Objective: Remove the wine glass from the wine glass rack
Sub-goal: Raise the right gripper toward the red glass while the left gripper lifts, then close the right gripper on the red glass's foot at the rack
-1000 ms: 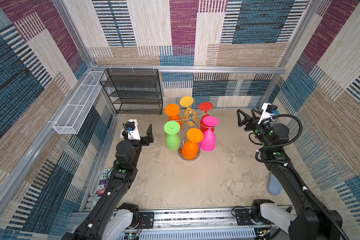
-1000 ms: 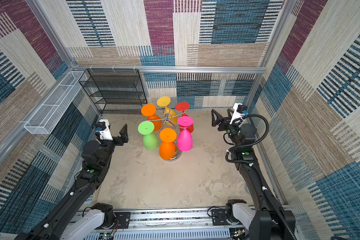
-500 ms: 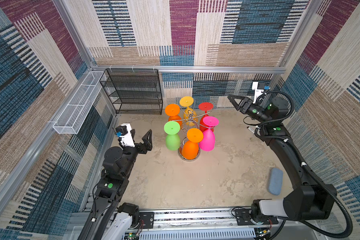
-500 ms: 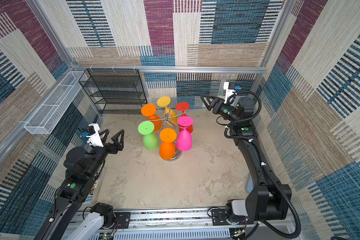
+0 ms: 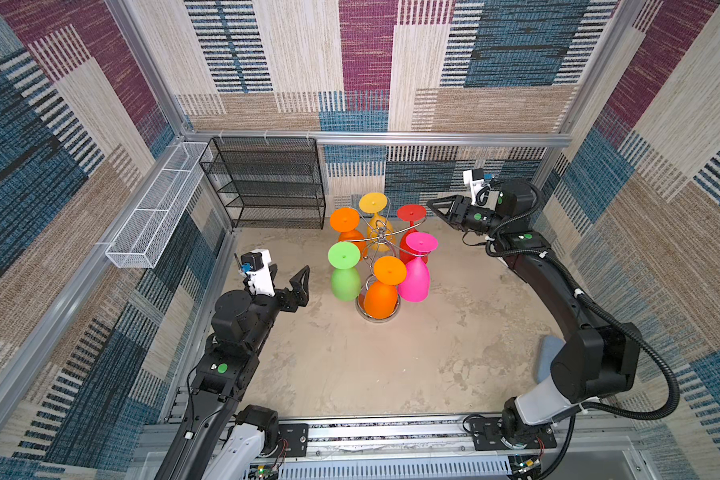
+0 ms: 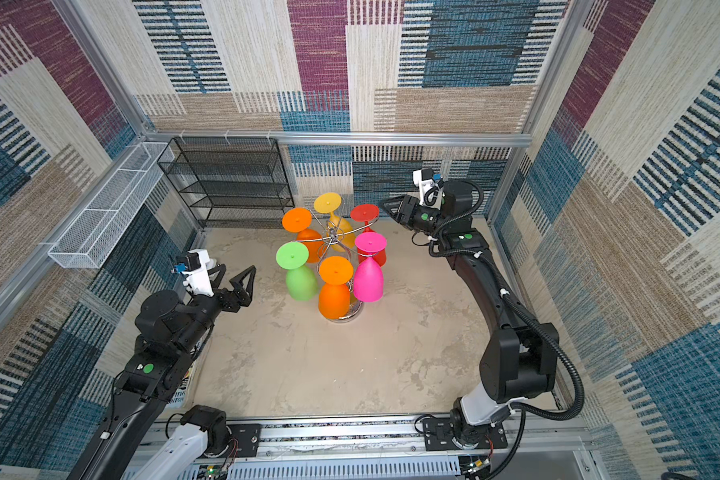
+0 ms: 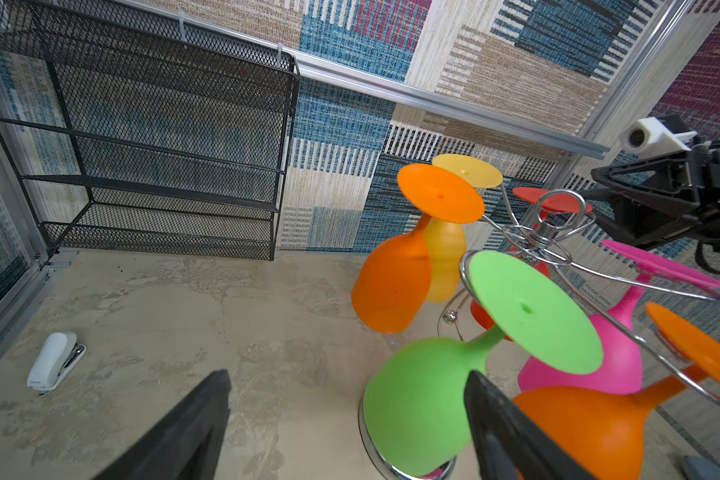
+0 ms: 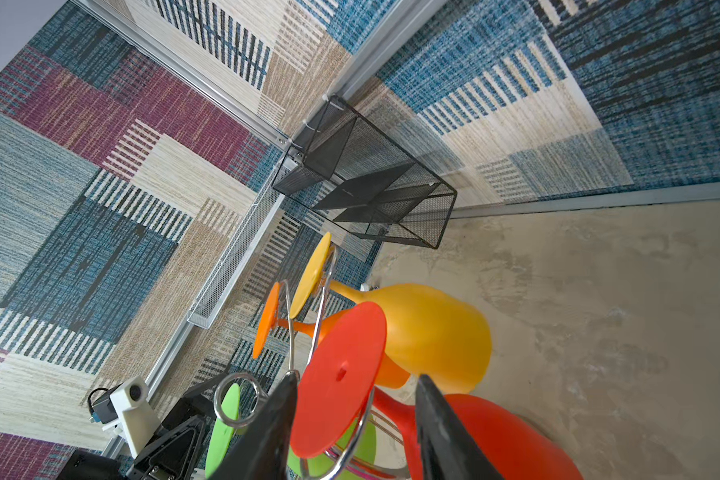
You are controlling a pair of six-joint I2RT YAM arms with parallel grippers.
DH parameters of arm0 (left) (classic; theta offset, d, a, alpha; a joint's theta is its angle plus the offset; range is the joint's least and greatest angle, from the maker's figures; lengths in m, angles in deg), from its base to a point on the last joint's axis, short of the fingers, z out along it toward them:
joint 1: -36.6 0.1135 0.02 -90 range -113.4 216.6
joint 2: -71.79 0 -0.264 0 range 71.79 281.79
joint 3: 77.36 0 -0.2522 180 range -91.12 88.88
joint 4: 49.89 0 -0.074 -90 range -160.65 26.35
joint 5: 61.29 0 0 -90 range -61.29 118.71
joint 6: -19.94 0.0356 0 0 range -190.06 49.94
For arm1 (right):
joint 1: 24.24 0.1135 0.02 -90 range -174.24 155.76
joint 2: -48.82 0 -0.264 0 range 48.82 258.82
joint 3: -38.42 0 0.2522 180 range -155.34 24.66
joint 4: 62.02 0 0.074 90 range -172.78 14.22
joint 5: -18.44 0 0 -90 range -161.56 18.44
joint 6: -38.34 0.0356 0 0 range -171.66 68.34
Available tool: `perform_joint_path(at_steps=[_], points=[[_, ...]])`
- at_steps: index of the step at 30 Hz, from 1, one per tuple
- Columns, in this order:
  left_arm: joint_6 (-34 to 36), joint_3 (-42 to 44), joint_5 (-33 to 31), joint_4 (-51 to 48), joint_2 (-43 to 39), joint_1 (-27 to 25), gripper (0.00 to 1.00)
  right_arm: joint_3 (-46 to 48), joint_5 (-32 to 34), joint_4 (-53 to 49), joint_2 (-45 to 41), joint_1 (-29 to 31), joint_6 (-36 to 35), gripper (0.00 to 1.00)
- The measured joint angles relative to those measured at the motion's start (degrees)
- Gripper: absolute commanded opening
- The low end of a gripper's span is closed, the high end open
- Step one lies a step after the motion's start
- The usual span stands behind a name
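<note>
It was a robot lab's test cell. Aluminium framing (image 5: 350,137) boxed in patchwork-fabric walls (image 5: 371,62), and the left arm (image 5: 225,370) and right arm (image 5: 558,286) were mounted on a rail (image 5: 383,434) at bottom centre.

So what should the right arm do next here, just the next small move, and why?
Probably ease the right gripper forward so its fingers straddle the stem of the red wine glass under its foot. The fingers stand apart just short of that glass, which hangs bowl-down on the wine glass rack; nothing is held yet.
</note>
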Motion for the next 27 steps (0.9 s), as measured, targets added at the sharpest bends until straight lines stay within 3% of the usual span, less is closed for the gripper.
perform_joint_path(at_steps=[27], points=[[0.0,0.5,0.4,-0.1,-0.4,0.0,0.90,-3.0,-0.1,-1.8,2.3,2.4,-0.9,0.41]])
